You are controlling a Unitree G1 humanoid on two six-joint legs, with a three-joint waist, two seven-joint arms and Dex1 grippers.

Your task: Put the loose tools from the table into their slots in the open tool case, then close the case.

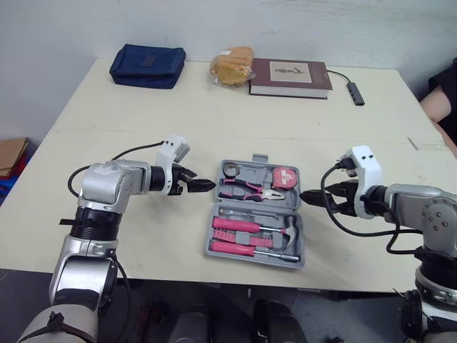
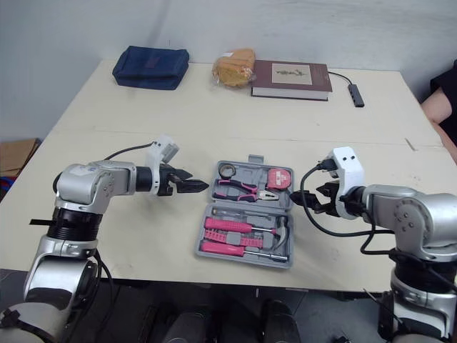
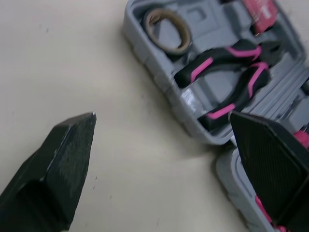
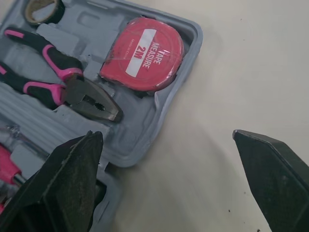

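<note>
The grey tool case [image 1: 246,165] lies open near the table's front edge, between my two grippers. Its far half holds a roll of tape [image 1: 230,170], black-and-pink pliers [image 1: 246,188] and a red tape measure [image 4: 142,53]. A pink-handled screwdriver [image 1: 239,225] and a small hammer [image 1: 289,236] lie in the near half. My left gripper [image 1: 202,186] hovers just left of the case, open, with nothing between its fingers. On the case's right side my right gripper [image 1: 312,196] is also open and holds nothing, its tips close to the rim.
Along the table's far edge lie a blue pouch [image 1: 147,66], a bagged yellow item [image 1: 233,66], a brown book [image 1: 290,77] and a small cabled adapter [image 1: 356,93]. A person's arm [image 1: 439,107] shows at the right edge. A cardboard box [image 1: 11,153] sits on the floor to the left.
</note>
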